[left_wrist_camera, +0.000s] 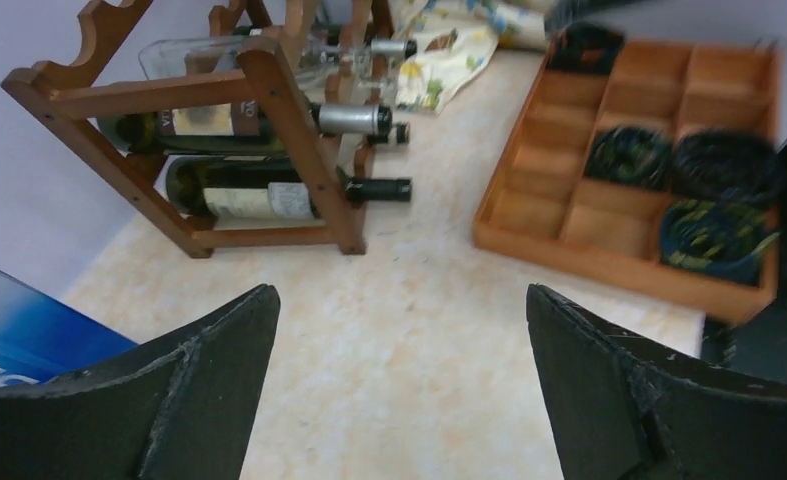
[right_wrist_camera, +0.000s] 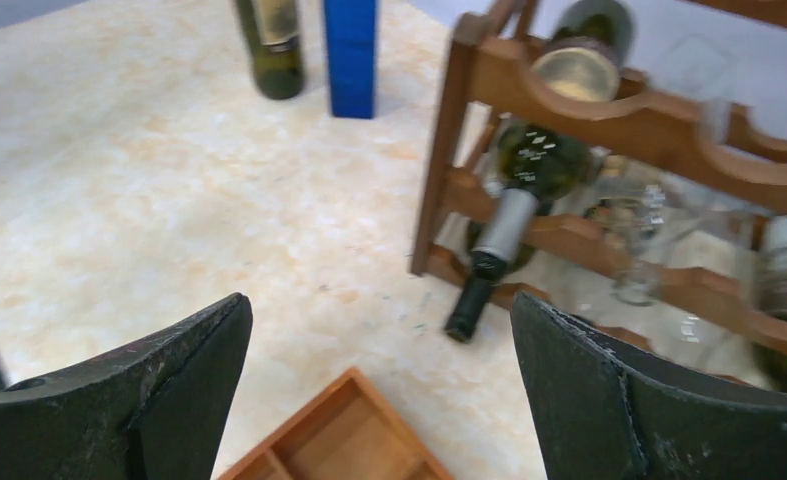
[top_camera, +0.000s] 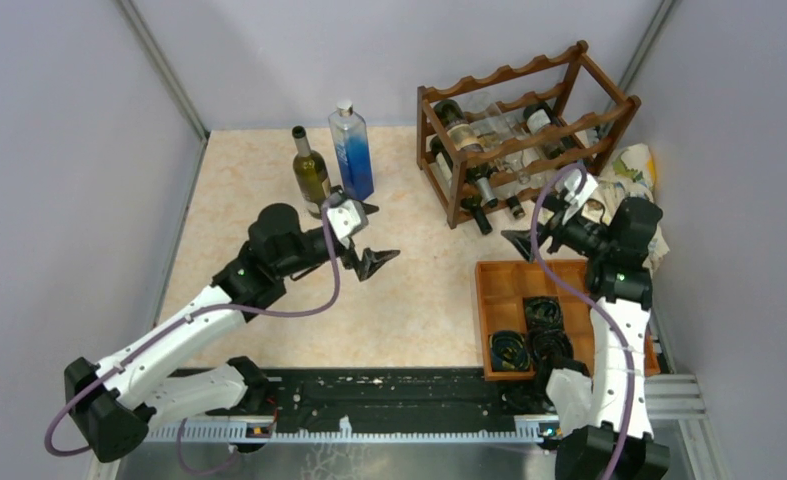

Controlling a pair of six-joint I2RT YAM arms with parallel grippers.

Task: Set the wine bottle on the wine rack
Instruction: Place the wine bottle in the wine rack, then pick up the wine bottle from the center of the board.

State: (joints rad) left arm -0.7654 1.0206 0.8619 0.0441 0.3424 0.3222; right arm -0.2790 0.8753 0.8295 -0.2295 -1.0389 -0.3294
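Note:
A green wine bottle stands upright at the back of the table, left of the dark wooden wine rack; the right wrist view shows its lower part. The wine rack holds several bottles lying on their sides. One dark bottle pokes its neck out low at the front. My left gripper is open and empty over bare table, just right of the standing bottle. My right gripper is open and empty, in front of the rack above the tray's corner.
A clear bottle of blue liquid stands right beside the wine bottle. A flat wooden compartment tray with several dark coils lies at the near right. A patterned cloth lies beside the rack. Grey walls enclose the table.

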